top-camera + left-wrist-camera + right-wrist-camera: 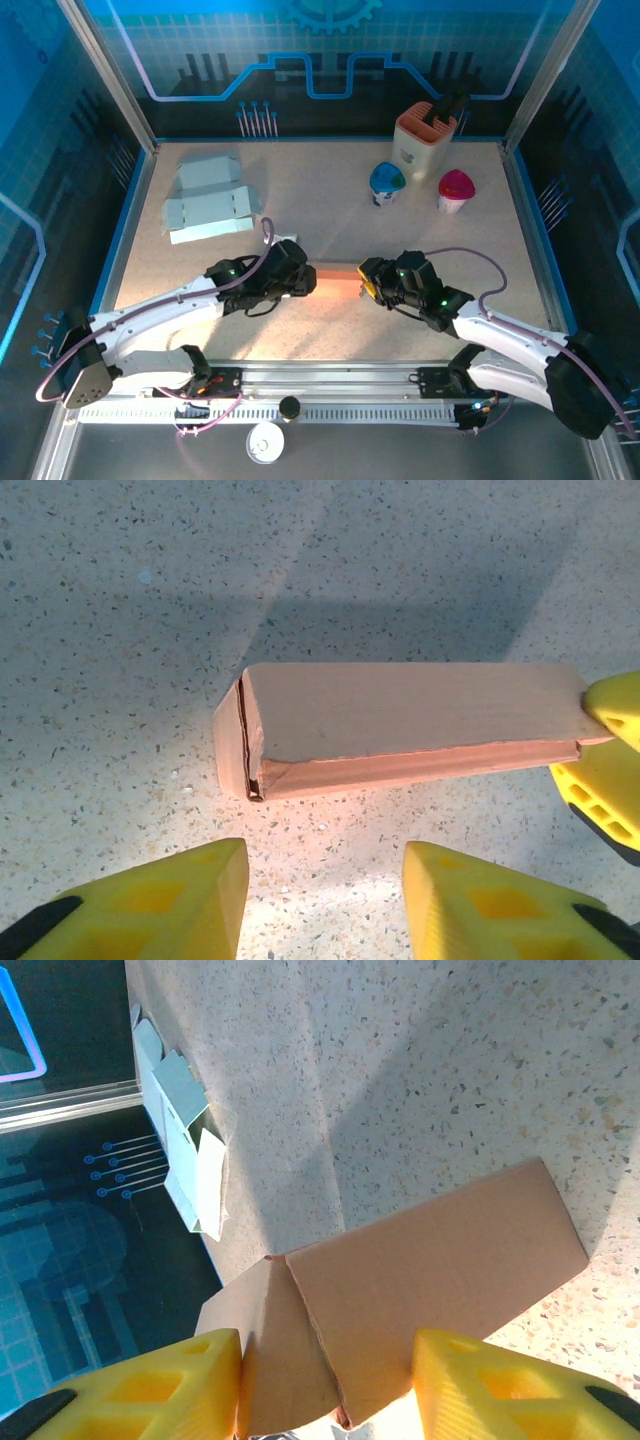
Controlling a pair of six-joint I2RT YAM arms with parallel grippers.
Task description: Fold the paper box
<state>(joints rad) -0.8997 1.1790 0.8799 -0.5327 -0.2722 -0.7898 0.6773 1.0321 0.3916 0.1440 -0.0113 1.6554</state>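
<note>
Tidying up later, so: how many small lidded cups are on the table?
2. The blue-topped cup stands at the back right, just in front of the orange holder; the pink-topped cup stands just right of it. One more could be hidden behind the holder.

Box [400, 715] matt brown cardbd; tabletop [120, 630] matt, speckled, fine-grained; fingers [160, 905] smooth yellow plastic w/ slight sheen.

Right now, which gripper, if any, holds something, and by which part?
The right gripper is still closing around one end of the brown paper box, holding nothing yet. The left gripper stands open just short of the other end, holding nothing.
</note>
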